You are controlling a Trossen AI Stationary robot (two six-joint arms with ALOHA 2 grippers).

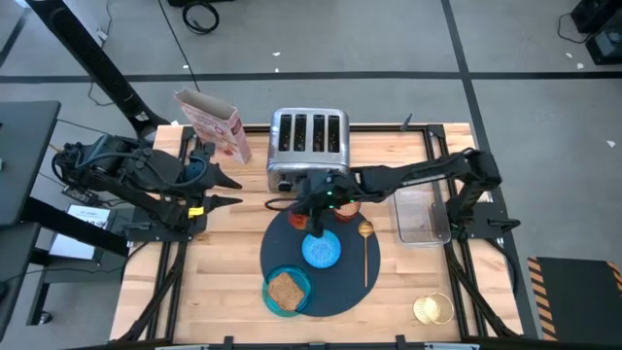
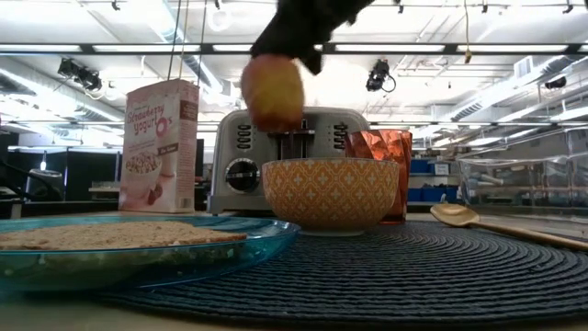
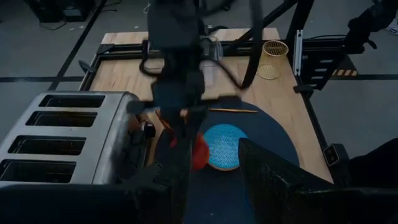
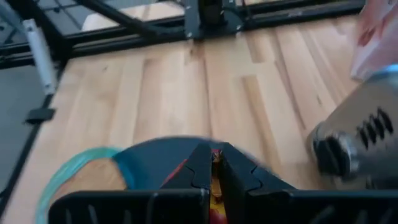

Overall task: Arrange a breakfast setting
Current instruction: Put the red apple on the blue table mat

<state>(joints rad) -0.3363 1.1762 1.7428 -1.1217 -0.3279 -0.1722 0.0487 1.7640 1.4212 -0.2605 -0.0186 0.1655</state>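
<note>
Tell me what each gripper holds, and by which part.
The right gripper pinches the red-orange fruit across its upper part, in the air near the bowl. The left gripper holds nothing, open at the table's left.

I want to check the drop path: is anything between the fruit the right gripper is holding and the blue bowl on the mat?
Nothing visible blocks it. The right gripper holds the red-orange fruit in the air past the far-left rim of the bowl; the bowl's opening looks empty. The copper cup stands behind the bowl, and the spoon lies beside it.
</note>
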